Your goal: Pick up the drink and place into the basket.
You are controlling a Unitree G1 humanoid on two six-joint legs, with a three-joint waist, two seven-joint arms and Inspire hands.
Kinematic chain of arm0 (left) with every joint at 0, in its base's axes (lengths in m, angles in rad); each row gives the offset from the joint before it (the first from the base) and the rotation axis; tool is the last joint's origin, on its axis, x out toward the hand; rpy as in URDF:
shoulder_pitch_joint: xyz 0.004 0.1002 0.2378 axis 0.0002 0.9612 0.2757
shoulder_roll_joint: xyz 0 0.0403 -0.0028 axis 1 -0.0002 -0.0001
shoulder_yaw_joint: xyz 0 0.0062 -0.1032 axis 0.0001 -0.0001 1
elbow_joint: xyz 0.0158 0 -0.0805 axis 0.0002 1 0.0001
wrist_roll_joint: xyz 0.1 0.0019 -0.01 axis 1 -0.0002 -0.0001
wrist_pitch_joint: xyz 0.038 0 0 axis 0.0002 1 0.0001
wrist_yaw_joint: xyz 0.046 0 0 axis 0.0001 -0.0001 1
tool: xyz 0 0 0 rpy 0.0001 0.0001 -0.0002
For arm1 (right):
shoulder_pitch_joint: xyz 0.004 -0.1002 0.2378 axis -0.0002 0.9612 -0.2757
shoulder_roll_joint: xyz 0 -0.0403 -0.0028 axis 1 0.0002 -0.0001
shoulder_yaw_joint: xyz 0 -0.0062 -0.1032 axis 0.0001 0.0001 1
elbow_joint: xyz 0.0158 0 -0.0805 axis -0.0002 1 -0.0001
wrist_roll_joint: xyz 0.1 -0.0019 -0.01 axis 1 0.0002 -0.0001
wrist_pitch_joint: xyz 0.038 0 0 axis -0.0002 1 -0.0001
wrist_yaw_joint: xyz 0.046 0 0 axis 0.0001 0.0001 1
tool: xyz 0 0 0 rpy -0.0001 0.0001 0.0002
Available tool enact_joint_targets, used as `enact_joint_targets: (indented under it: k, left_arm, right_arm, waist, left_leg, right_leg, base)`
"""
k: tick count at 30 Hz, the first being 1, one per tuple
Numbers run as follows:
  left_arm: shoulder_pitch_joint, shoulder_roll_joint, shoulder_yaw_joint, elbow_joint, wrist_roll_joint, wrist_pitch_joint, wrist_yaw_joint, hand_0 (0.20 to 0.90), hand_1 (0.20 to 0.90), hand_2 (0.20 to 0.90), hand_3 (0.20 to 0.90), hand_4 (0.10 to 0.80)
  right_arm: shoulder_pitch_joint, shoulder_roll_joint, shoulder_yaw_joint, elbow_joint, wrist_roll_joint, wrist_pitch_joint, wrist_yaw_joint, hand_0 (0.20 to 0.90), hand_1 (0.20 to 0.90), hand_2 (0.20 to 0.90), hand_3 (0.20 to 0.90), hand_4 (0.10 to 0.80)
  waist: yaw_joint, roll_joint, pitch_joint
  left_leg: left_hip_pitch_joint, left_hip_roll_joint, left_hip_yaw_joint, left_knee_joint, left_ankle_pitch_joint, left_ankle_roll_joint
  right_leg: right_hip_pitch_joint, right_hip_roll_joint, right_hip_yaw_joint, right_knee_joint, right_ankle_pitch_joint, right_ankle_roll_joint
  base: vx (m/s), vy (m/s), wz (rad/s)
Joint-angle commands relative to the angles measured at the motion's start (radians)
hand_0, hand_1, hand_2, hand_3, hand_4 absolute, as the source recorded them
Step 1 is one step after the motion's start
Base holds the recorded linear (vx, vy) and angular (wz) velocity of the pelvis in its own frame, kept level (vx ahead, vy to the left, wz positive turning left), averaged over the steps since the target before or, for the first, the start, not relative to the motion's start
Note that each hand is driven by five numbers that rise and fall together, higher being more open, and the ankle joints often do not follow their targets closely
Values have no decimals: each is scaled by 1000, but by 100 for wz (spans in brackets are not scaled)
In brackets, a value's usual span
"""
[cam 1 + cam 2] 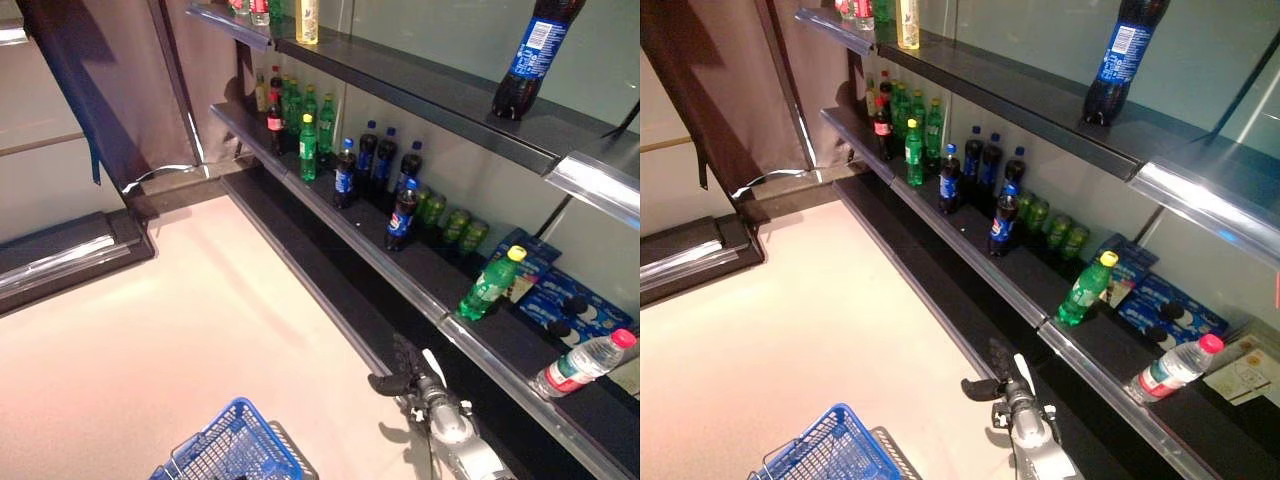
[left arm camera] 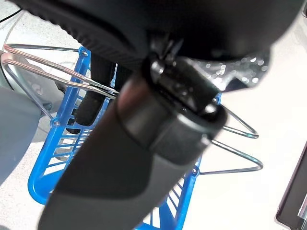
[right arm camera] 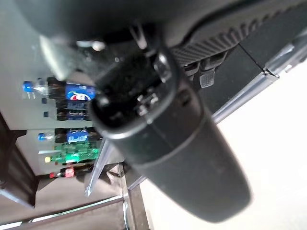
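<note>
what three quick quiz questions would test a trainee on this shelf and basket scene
1. True or false: the green bottle with the yellow cap stands on the same shelf as the clear bottle with the pink cap.
2. What colour is the basket?
3. Which hand shows below the shelf edge in the head views? A left hand, B right hand.

Key: 1 true. 2 blue. 3 B.

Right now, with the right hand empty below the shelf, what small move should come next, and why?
Probably raise the right hand toward the green bottle at the shelf edge: it holds nothing, and that bottle stands nearest. The left hand holds the blue basket's handles.
</note>
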Motion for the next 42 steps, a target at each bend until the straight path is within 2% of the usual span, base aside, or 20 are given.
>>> enact_joint_targets:
  k: [1, 5, 11, 15, 21, 26, 30, 37, 42]
  left_arm:
    - [-34, -69, -16, -35, 22, -3, -25, 300, 300, 300, 200, 100]
    - [-21, -78, -8, -49, 33, 1, -17, 300, 300, 300, 200, 100]
    - [-9, -94, 2, -45, 41, -8, -20, 300, 300, 300, 200, 100]
    - [-4, -101, 5, -46, 49, -5, -14, 300, 300, 300, 200, 100]
    - [6, -105, -8, -47, 65, -7, -6, 300, 300, 300, 200, 100]
    - [10, -105, -17, -49, 76, -3, -10, 300, 300, 300, 200, 100]
    - [23, -111, -14, -65, 82, 0, -8, 300, 300, 300, 200, 100]
    - [22, -98, 3, -73, 78, 6, -24, 300, 300, 300, 200, 100]
    - [3, -92, 3, -77, 73, 15, -18, 300, 300, 300, 200, 100]
  right_arm:
    - [-63, -62, -25, -137, -16, -86, 9, 900, 900, 900, 900, 800]
    - [-83, -81, -65, -258, -1, -123, -44, 900, 900, 900, 900, 800]
    - [-120, -78, -147, -351, -24, -205, -262, 900, 900, 900, 900, 800]
    - [-135, -75, -188, -374, -31, -245, -377, 900, 900, 900, 900, 800]
    - [-181, -62, -199, -344, -7, -260, -482, 900, 900, 900, 900, 800]
    - [-215, -53, -211, -357, -50, -292, -552, 900, 900, 900, 900, 800]
    - [-213, -60, -233, -402, -84, -311, -585, 900, 900, 900, 900, 800]
    - [-169, -117, -295, -493, -101, -336, -630, 900, 900, 900, 900, 800]
    - [-140, -144, -342, -522, -86, -317, -671, 900, 900, 900, 900, 800]
  waist:
    - [-5, 19, -8]
    - [-6, 20, -9]
    - [-9, 28, -10]
    - [-5, 33, -10]
    - [16, 36, 2]
    - [23, 42, 22]
    - [22, 44, 21]
    - [-3, 32, 4]
    - [-28, 22, -1]
  left_leg:
    - [-27, 81, 48, 4, 12, -26]
    - [-22, 86, 56, 4, 9, -26]
    - [-8, 92, 70, 4, 3, -24]
    - [2, 90, 77, 4, 1, -20]
    - [8, 78, 72, 16, -3, -13]
    - [-6, 66, 62, 41, -8, -8]
    - [1, 60, 63, 34, -12, -6]
    - [12, 60, 88, 26, -22, -1]
    - [13, 63, 108, 28, -28, 4]
  right_leg:
    - [20, -44, 21, -1, 19, 25]
    - [21, -47, 23, -1, 15, 25]
    - [26, -45, 33, -1, 9, 22]
    - [33, -43, 37, -1, 4, 18]
    - [47, -41, 27, 8, -7, 7]
    - [46, -43, 23, 23, -14, 1]
    - [52, -46, 29, 14, -12, 7]
    - [41, -48, 57, 19, -11, 19]
    - [24, -49, 83, 28, -6, 25]
  base:
    - [0, 0, 0]
    - [32, 4, -3]
    - [47, 3, 0]
    - [58, 7, -1]
    - [67, 10, -8]
    - [10, 27, 0]
    - [0, 43, 1]
    - [-7, 19, -2]
    - [-14, -2, -14]
